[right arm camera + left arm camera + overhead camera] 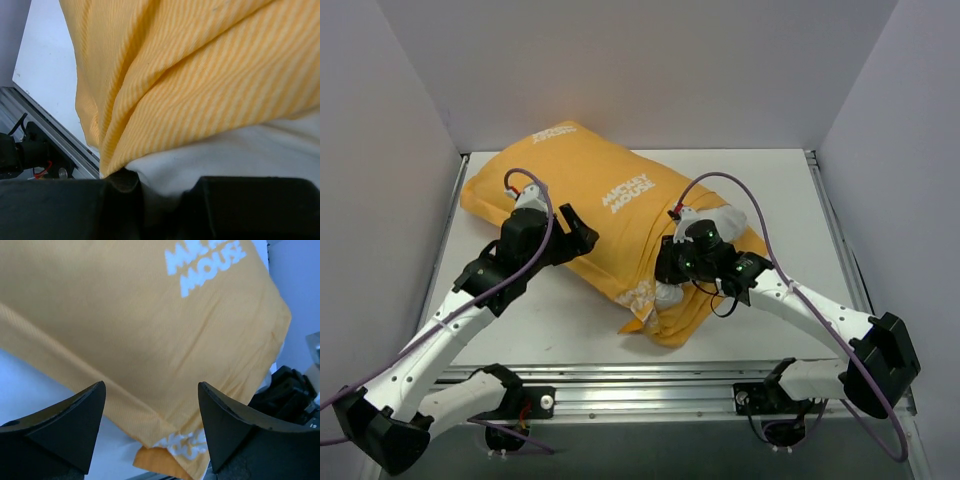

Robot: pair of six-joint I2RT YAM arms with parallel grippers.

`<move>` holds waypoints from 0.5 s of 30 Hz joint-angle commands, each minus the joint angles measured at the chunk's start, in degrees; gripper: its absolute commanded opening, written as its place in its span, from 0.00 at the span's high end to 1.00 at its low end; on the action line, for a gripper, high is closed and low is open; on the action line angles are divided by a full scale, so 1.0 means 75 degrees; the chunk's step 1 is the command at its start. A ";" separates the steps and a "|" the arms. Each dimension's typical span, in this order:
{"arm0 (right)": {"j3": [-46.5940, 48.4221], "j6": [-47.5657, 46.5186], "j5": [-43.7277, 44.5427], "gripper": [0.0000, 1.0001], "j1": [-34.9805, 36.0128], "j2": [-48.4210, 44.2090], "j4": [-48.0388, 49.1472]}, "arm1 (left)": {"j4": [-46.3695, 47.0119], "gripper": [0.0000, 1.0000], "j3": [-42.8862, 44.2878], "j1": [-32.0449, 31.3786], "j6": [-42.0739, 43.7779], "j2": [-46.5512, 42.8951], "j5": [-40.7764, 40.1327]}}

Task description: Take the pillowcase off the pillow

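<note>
The orange pillowcase (582,180) with white "Mickey Mouse" lettering lies diagonally across the table, its open end toward the near right. The white pillow (732,218) shows at that end, by the right gripper. My left gripper (582,238) hovers open over the middle of the pillowcase (125,315), fingers wide apart (151,386) and holding nothing. My right gripper (667,268) is at the open end, shut (165,187) on a fold of the white pillow (240,150), just under the hem of the orange cover (200,65).
The white table (800,200) is walled at the back and on both sides. An aluminium rail (650,385) runs along the near edge and also shows in the right wrist view (55,140). The right arm (290,390) shows at the right of the left wrist view.
</note>
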 commanded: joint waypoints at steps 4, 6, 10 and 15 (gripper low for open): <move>0.0669 -0.0256 0.0442 1.00 0.0109 0.0058 0.0401 | 0.0349 0.20 -0.2012 -0.0075 -0.2275 -0.0700 0.0530; 0.0669 -0.0221 0.0430 1.00 0.0110 0.0093 0.0424 | 0.0982 0.22 -0.2457 -0.0075 -0.2476 -0.0665 0.0764; 0.0704 -0.0116 0.0419 1.00 0.0121 0.0164 0.0518 | 0.1616 0.26 -0.2706 -0.0098 -0.2547 -0.0337 0.0976; 0.0658 0.0013 0.0477 1.00 0.0180 0.0164 0.0658 | 0.2108 0.37 -0.2881 -0.0133 -0.2571 -0.0021 0.1035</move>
